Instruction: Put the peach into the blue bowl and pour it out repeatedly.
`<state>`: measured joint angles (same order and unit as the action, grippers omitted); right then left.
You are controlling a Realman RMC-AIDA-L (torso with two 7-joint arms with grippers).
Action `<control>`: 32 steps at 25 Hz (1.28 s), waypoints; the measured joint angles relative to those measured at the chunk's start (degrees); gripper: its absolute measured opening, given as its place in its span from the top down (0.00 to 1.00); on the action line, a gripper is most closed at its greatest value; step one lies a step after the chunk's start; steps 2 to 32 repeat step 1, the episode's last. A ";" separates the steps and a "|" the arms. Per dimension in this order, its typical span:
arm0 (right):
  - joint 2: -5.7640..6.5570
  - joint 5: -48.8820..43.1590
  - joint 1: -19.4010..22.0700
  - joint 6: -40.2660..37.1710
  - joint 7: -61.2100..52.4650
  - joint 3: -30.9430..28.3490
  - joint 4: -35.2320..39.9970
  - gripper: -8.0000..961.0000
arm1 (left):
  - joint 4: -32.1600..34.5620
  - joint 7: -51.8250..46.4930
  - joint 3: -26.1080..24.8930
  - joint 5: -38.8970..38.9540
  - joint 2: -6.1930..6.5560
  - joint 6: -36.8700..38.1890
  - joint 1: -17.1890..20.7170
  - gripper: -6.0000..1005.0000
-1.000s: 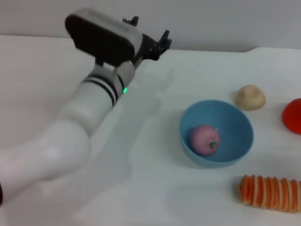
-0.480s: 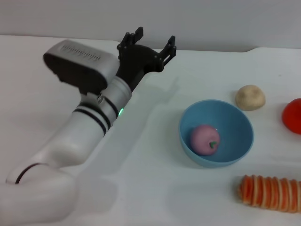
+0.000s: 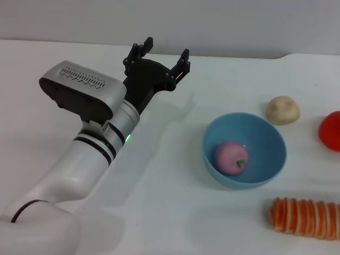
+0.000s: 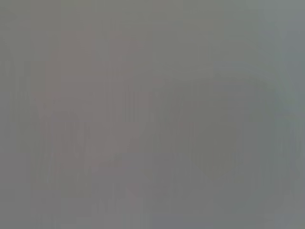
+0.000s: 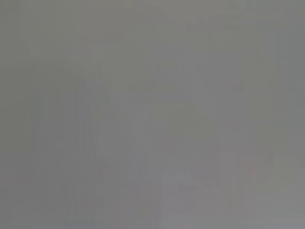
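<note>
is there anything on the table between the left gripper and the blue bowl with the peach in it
Nothing visible. The left gripper, open and empty, is over bare table up and left of the blue bowl, where the peach sits.

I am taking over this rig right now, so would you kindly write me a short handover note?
Left gripper: open, empty, raised over the table toward its far side, well left of the blue bowl.
Right gripper: not in view; both wrist views show nothing usable.
Peach: lying inside the upright blue bowl.
Nearby: beige lumpy round thing, red fruit, orange ridged item.
Done: peach is in the bowl.
Left: grip the bowl, pour the peach out, repeat.
</note>
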<state>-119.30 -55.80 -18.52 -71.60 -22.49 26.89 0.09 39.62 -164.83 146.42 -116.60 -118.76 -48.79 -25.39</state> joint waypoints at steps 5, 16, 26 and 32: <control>-0.03 0.00 -0.15 -0.35 1.14 -0.02 -0.45 0.30 | -0.11 -0.01 0.01 0.00 -0.03 0.03 0.00 0.18; -0.03 0.00 -0.15 -0.35 1.14 -0.02 -0.45 0.30 | -0.11 -0.01 0.01 0.00 -0.03 0.03 0.00 0.18; -0.03 0.00 -0.15 -0.35 1.14 -0.02 -0.45 0.30 | -0.11 -0.01 0.01 0.00 -0.03 0.03 0.00 0.18; -0.03 0.00 -0.15 -0.35 1.14 -0.02 -0.45 0.30 | -0.11 -0.01 0.01 0.00 -0.03 0.03 0.00 0.18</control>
